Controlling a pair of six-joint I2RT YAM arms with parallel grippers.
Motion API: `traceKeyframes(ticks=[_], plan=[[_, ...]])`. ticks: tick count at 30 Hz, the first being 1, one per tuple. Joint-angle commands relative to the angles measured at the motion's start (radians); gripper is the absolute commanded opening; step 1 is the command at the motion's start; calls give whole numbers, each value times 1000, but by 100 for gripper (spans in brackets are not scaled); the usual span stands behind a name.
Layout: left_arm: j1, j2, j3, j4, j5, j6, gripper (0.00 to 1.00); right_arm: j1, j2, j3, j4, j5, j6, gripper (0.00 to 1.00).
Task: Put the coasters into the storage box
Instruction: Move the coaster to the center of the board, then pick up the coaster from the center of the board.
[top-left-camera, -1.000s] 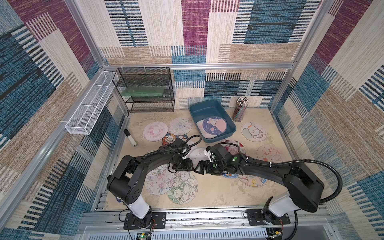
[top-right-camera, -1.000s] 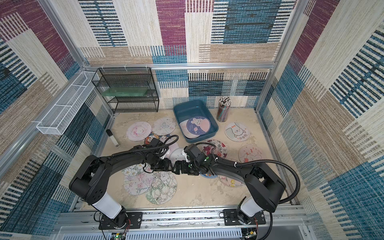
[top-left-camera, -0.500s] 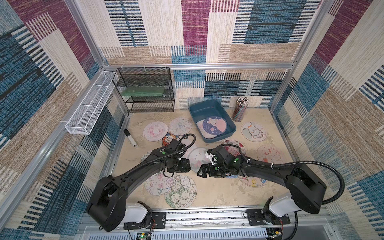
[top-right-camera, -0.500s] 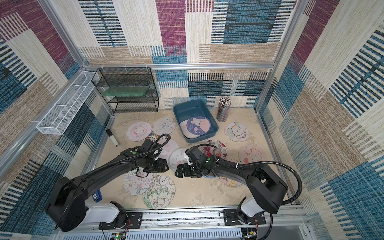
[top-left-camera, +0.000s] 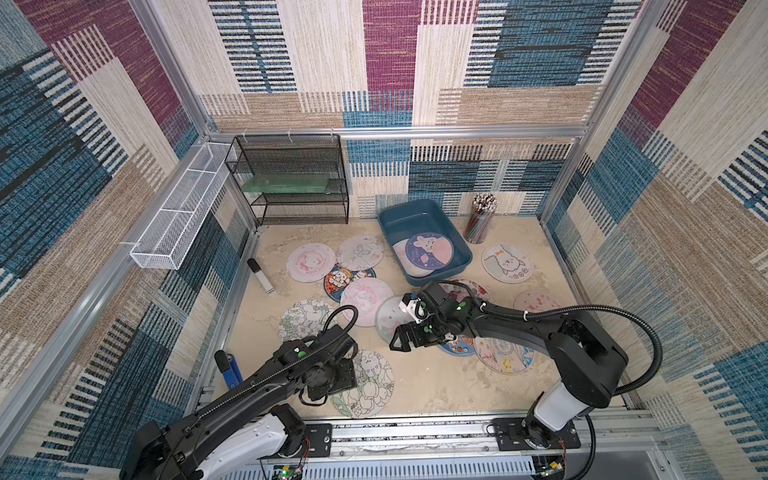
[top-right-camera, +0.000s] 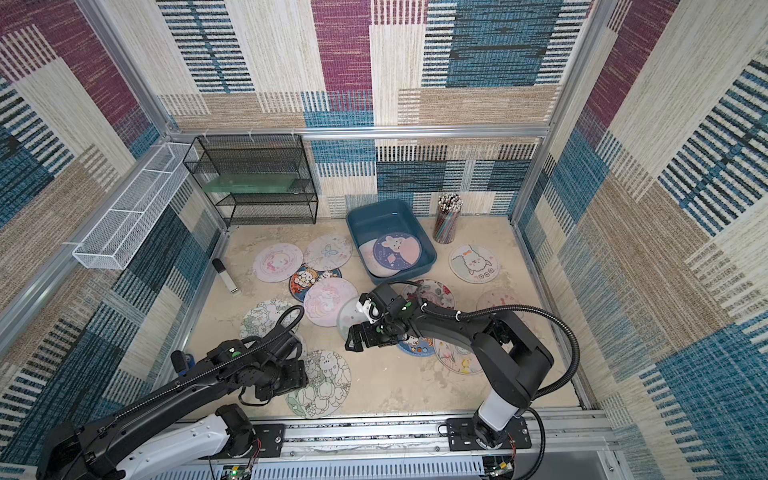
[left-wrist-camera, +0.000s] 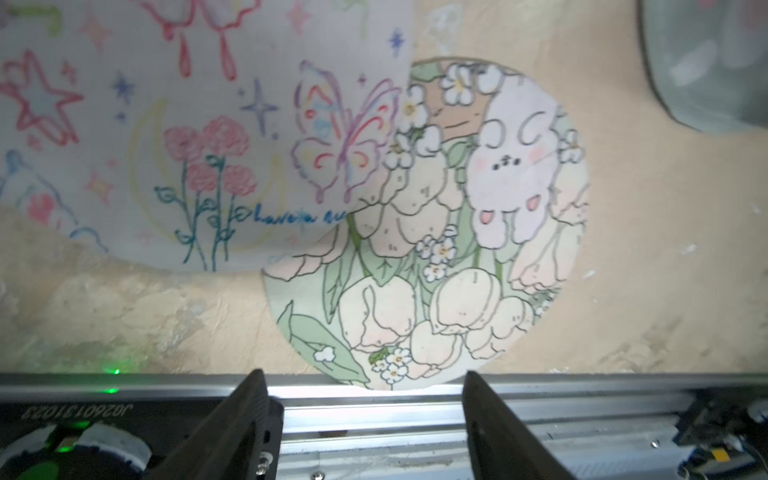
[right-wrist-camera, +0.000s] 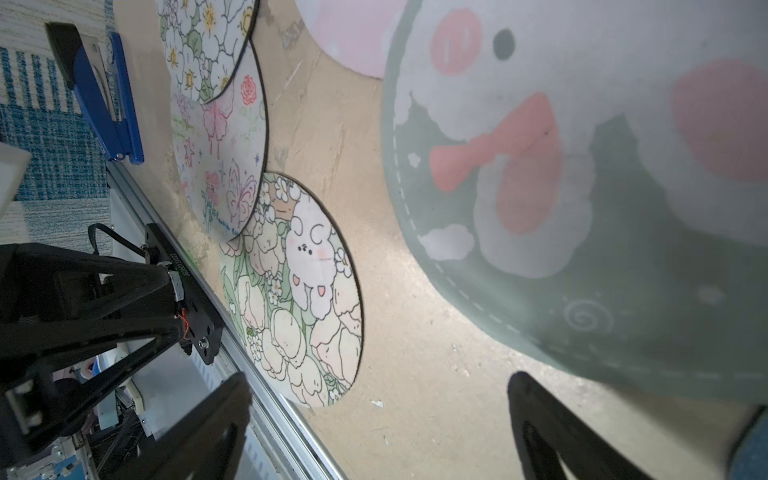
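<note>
Grippers first: left gripper (left-wrist-camera: 362, 374) has its jaws apart with nothing between them, hanging over the near edge of a tulip-and-rabbit coaster (left-wrist-camera: 436, 249); right gripper (right-wrist-camera: 378, 378) is spread wide and empty, low over bare table (right-wrist-camera: 415, 311), just beside a grey-green coaster (right-wrist-camera: 582, 208).

Risks, as judged: the coasters are thin and lie flush, so jaws coming straight down may skate over an edge and close on air; the sketched butterfly coaster (left-wrist-camera: 166, 124) laps over the tulip one, so lifting the lower would drag or flip the upper; the grey-green one likewise overlaps a pink coaster (top-left-camera: 367, 301); the right arm (top-left-camera: 519, 328) lies above several mats, and a low sweep could shove them; both wrists are near each other mid-table, so a crossing reach could knock them together; the storage box (top-left-camera: 397, 220), at the back by the wall, looks barely wider than a mat, so a tilted release may hang on its rim.

Count: in the box, two visible, a dark blue rabbit coaster (top-left-camera: 428, 251) atop a pale coaster (top-left-camera: 404, 259); more beneath, cannot tell; on the table, thirteen that I make out, some half hidden under arms; storage box, one; grippers, two; black wire rack (top-left-camera: 291, 178), one; white wire tray (top-left-camera: 174, 216), one; cup of pencils (top-left-camera: 480, 218), one.
</note>
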Motion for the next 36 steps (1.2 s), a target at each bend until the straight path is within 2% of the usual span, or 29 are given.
traceKeyframes(ticks=[1,4,10,18,26,36], plan=[[-19,-6,-36,-17,-88,-180,75,2,0,0,-9,-39,-46,99],[-19,-41,-102,33,-103,-211,77,1,-5,-5,-3,-53,-52,99],[-19,-124,-256,281,-47,-212,78,1,-2,-13,10,-86,-78,99],[-18,-27,-254,363,10,-165,76,7,47,-11,17,-131,-104,99],[-20,-7,-256,376,43,-128,75,18,82,-25,-5,-106,-85,97],[-20,89,-213,375,85,-22,71,16,156,45,-113,-35,-105,87]])
